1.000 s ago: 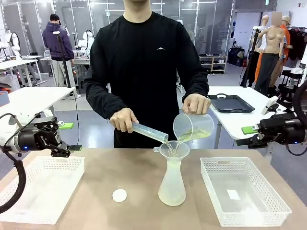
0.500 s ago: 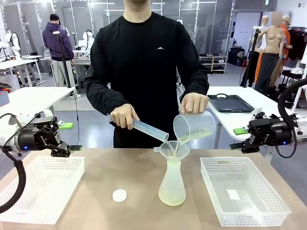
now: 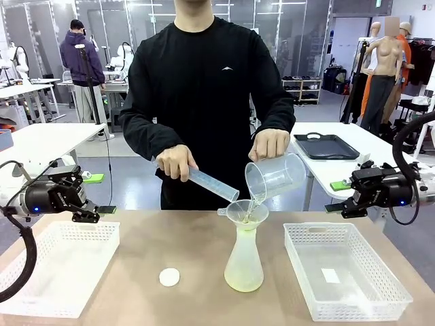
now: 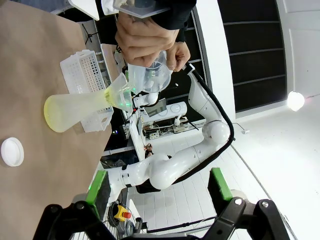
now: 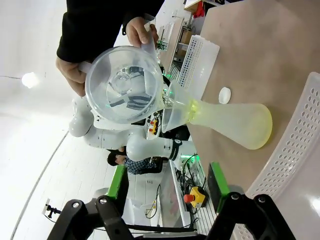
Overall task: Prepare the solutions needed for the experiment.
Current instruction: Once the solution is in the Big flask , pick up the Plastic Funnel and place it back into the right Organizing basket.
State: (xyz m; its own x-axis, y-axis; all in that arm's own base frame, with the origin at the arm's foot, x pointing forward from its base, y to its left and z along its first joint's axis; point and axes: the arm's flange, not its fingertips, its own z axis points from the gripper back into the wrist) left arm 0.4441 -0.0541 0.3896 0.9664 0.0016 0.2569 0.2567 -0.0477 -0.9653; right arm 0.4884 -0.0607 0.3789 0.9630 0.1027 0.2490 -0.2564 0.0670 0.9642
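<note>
A person (image 3: 204, 88) stands at the far side of the brown table (image 3: 136, 238) and does the pouring, tipping a clear beaker (image 3: 275, 178) and a graduated cylinder (image 3: 212, 183) together into a funnel (image 3: 239, 210) set in the neck of a conical flask (image 3: 243, 265) at mid-table. The solutions (image 3: 243, 282), pale yellow-green, lie as a shallow layer in the bottom of that flask. Two white mesh baskets flank it, one on the robot's left (image 3: 68, 225) and one on its right (image 3: 340, 227).

The step in hand looks like the combining of liquids, and it seems close to done, since the beaker appears nearly drained. The robot takes no part. The left gripper (image 3: 95, 212) hangs above its basket and the right gripper (image 3: 336, 197) waits off the table's edge, each with its fingers spread wide and nothing between them. The next move probably calls for the vessels to be lifted clear and the funnel removed. The white round cap (image 3: 169, 276), lying on the table near the flask, may then go onto it.

The top of the frame cuts off the person's head, and the left basket runs out of the picture. The falling stream is hard to make out, nor can it be told whether the cylinder holds any liquid. A small pale object inside the right basket is too faint to identify.
</note>
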